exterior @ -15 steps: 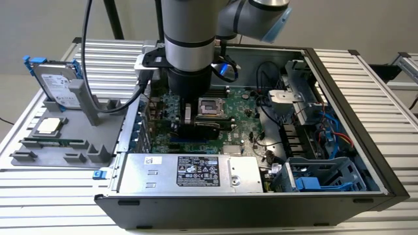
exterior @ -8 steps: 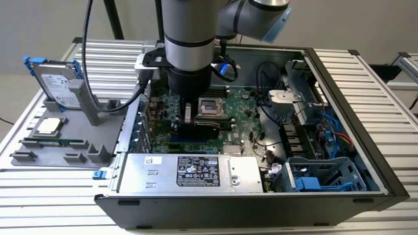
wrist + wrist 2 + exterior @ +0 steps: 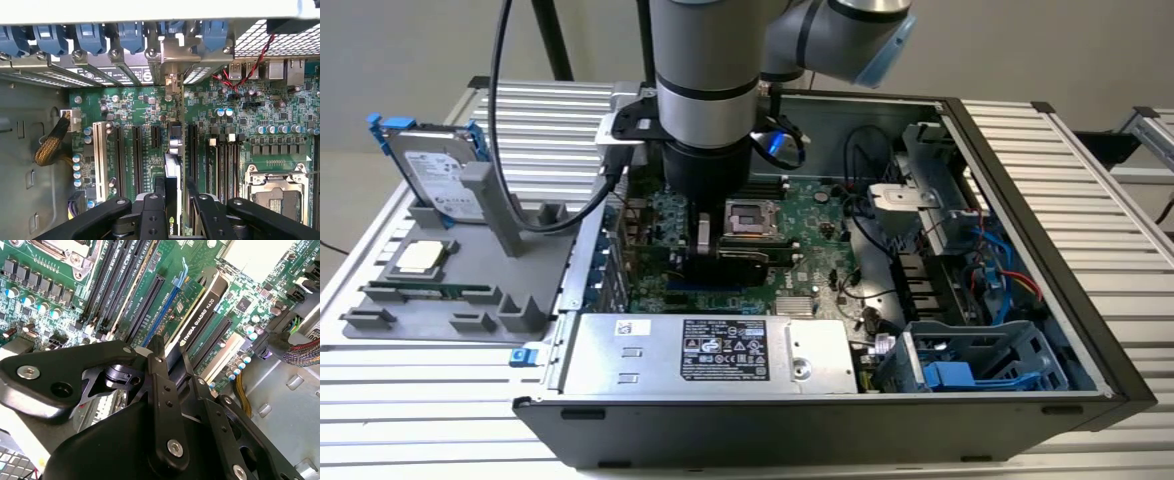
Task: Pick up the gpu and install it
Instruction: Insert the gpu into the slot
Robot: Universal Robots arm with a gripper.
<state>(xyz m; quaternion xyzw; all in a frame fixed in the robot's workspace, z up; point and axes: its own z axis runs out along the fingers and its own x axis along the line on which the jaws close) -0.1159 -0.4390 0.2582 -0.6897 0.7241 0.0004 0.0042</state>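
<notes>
Reached down into the open computer case [image 3: 1067, 330] from above, arm [image 3: 707, 90] upright over the motherboard [image 3: 821, 255]. Held the gpu [image 3: 200, 322] on edge between the gripper [image 3: 172, 360] fingers, pincer clamped on its top edge with the black fingers [image 3: 150, 210] pressed against both faces. Stood the card upright among the expansion slots [image 3: 150, 302], black cooler face turned to one side in the second wrist view, green board edge beside a blue slot [image 3: 167, 302]. Cannot tell from any view whether fully seated in its slot or only resting on it. In the first wrist view, ran the card's thin edge [image 3: 172, 170] away from the fingers toward the rear wall of the case, silver end bracket [image 3: 172, 82] near the row of blue slot latches [image 3: 132, 37] and metal slot covers. Flanked by black slots on either side, with a white slot [image 3: 97, 160] farther off and the processor socket [image 3: 272, 192] on the other side beyond the memory slots [image 3: 225, 165].

In the exterior view, sat a grey holder tray [image 3: 440, 290] on the slatted table [image 3: 1107, 180], outside the case on the exterior view's left, carrying a silver hard drive with blue rails [image 3: 434, 170] upright, a processor chip [image 3: 424, 258] lying flat and a long thin memory stick [image 3: 434, 292] in its groove. Lay the power supply [image 3: 707, 352] along the near wall of the case, a blue drive bay [image 3: 974, 360] just beside it on the exterior view's right
</notes>
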